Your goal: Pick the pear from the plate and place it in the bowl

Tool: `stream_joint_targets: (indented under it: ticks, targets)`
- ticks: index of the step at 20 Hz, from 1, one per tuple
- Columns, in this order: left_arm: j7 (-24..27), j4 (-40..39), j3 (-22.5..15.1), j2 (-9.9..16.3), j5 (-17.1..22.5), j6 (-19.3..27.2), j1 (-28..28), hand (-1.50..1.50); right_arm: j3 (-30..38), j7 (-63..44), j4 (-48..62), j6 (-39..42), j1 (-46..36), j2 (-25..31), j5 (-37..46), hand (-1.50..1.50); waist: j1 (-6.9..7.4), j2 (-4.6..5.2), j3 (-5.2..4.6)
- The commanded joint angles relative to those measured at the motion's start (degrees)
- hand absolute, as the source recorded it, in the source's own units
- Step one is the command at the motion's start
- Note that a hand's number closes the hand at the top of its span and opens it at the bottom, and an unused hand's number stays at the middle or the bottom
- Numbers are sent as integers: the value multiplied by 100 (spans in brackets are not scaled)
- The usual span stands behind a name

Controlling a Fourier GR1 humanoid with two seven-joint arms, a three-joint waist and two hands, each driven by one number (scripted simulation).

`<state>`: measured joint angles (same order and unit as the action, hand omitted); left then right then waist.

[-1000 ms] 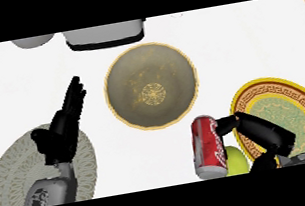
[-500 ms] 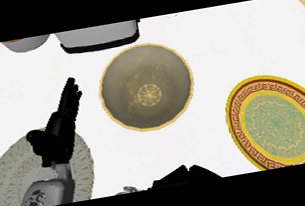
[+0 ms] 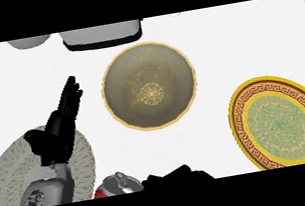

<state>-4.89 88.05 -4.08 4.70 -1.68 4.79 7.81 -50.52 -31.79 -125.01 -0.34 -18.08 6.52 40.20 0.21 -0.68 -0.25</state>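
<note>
Counter (image 3: 250,43) space is seen from above, white and wide. A bowl (image 3: 149,85) with a gold pattern inside is placed near the middle. To its right and lower down, a plate (image 3: 282,121) with a yellow and red rim and a green middle is laid flat, well apart from the bowl. No pear is seen on this plate or in the bowl, so where the pear is cannot be told.

At the lower left, a grey patterned mat (image 3: 8,180) is partly covered by the left forearm. The left hand (image 3: 59,128) is held over the mat's edge with its fingers straight and close together, pointing up toward the far side. Nothing is held in it.

At the bottom edge, the top of a red can (image 3: 113,186) is seen. Just beside it, a dark shape of the right hand (image 3: 175,177) is seen, but its fingers cannot be made out.

At the far edge, a grey and black appliance (image 3: 103,34) and a grey round thing (image 3: 29,42) are placed.
</note>
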Motion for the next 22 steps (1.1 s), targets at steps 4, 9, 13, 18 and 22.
stream_joint_targets:
  ticks: [4, 9, 13, 18, 22]
  targets:
    - [-89, -56, -3, -6, 1, -39, 176, 0, 111, -2232, 34, -532, -1980, -633, -263, 150, 89, 23, -4]
    - [-198, 9, 52, -21, 66, -61, 228, 0, 721, -2997, 1070, -1084, -3643, -646, -1018, 150, 103, 45, 10]
    - [47, -148, 76, -36, 38, -80, 243, 0, 1418, -2400, 2119, -352, -4052, -650, -768, 150, 38, 72, 16]
    - [344, -241, 105, -13, -44, -56, 25, 0, 1696, -1747, 3177, 27, -4399, -485, -577, 150, 44, 83, 18]
    - [-151, 402, -120, -114, -48, -45, -181, 0, 1581, -1114, 3940, -401, -3992, -523, -110, 150, 55, 71, 24]
